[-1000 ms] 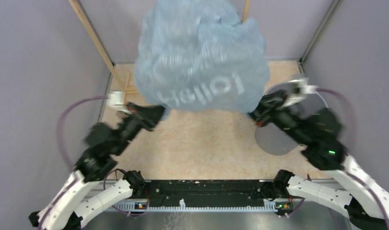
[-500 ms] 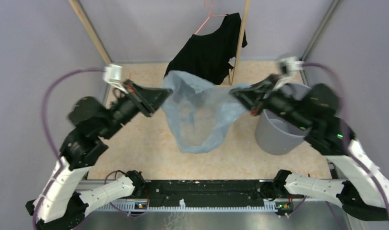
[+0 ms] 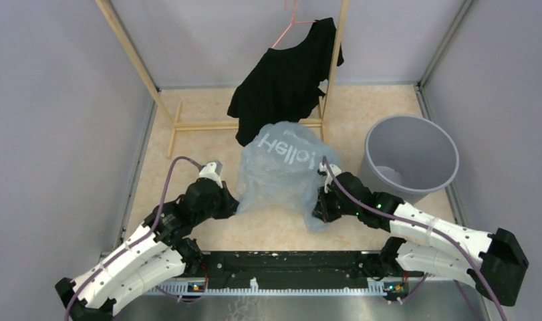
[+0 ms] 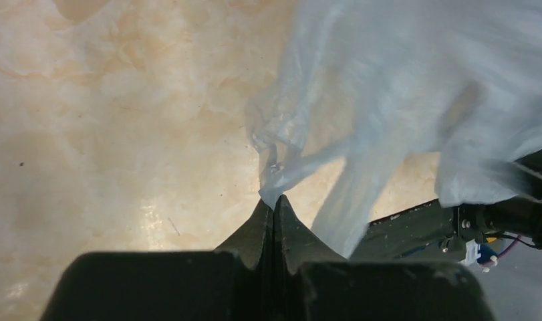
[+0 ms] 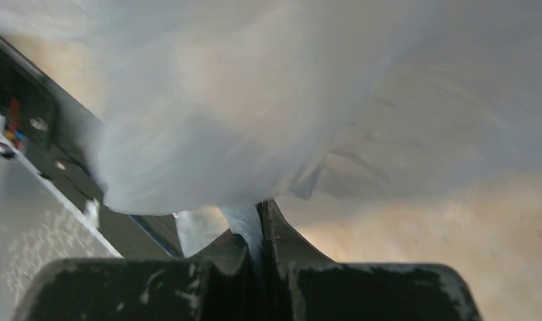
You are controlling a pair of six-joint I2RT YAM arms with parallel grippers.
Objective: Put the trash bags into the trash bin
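The pale blue trash bag (image 3: 281, 170) billows low over the table's middle, printed letters on its top. My left gripper (image 3: 232, 204) is shut on its left edge; in the left wrist view a twisted corner of bag (image 4: 281, 167) runs into the closed tips (image 4: 274, 198). My right gripper (image 3: 319, 208) is shut on its right edge; in the right wrist view the film (image 5: 208, 120) is pinched between the fingers (image 5: 256, 221). The grey trash bin (image 3: 411, 157) stands upright and open to the right of the bag.
A black shirt (image 3: 285, 77) on a pink hanger (image 3: 288, 20) hangs from a wooden rack (image 3: 188, 124) just behind the bag. Grey walls close in on the left, back and right. The black base rail (image 3: 288, 261) runs along the near edge.
Both arms swung down and toward the near edge, drawing closer together. The bag came from high and stretched wide to a low puffed mound over the table.
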